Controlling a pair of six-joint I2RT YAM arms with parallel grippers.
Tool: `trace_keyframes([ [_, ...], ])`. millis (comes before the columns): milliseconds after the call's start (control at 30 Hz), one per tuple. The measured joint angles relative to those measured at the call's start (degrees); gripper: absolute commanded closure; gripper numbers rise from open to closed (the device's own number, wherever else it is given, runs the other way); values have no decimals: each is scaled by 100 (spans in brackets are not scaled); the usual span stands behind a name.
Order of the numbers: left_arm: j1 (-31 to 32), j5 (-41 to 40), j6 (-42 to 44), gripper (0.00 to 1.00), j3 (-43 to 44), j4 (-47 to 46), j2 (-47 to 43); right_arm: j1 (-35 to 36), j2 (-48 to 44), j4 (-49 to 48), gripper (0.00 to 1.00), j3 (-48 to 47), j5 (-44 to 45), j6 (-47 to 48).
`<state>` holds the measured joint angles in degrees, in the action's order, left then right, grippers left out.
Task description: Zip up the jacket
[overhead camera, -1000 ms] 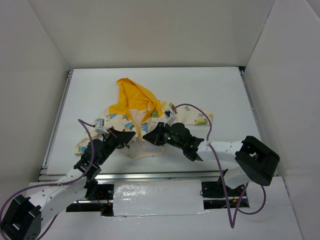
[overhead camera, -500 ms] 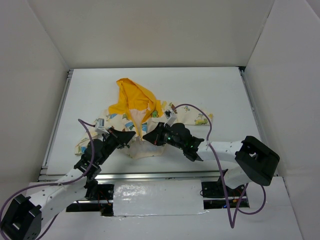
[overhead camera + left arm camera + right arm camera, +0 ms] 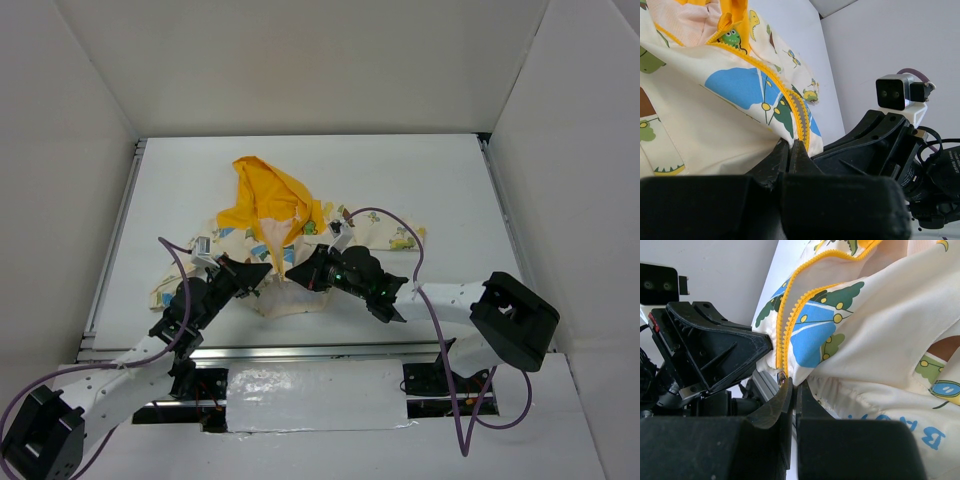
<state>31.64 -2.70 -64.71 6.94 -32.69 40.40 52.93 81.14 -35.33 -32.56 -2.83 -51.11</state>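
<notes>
The jacket (image 3: 290, 255) lies bunched on the white table, cream with cartoon prints, its yellow hood (image 3: 268, 195) toward the back. My left gripper (image 3: 262, 273) is shut on the jacket's bottom hem beside the yellow zipper (image 3: 797, 107); the left wrist view shows its tips (image 3: 790, 148) pinching cream fabric. My right gripper (image 3: 308, 275) is shut on the hem at the zipper's lower end (image 3: 780, 347); the right wrist view shows its tips (image 3: 793, 385) right by the small metal slider (image 3: 781, 378). The two grippers face each other, close together.
White walls enclose the table (image 3: 430, 180) on three sides. A metal rail (image 3: 300, 350) runs along the near edge. A purple cable (image 3: 385, 215) loops over the jacket's right sleeve (image 3: 395, 235).
</notes>
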Motion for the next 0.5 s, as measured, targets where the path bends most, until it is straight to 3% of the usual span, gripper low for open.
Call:
trace_keyframes([
  [500,0,7,-4,100,-9,-138,68,-4,0,-37,100,0,0,-2],
])
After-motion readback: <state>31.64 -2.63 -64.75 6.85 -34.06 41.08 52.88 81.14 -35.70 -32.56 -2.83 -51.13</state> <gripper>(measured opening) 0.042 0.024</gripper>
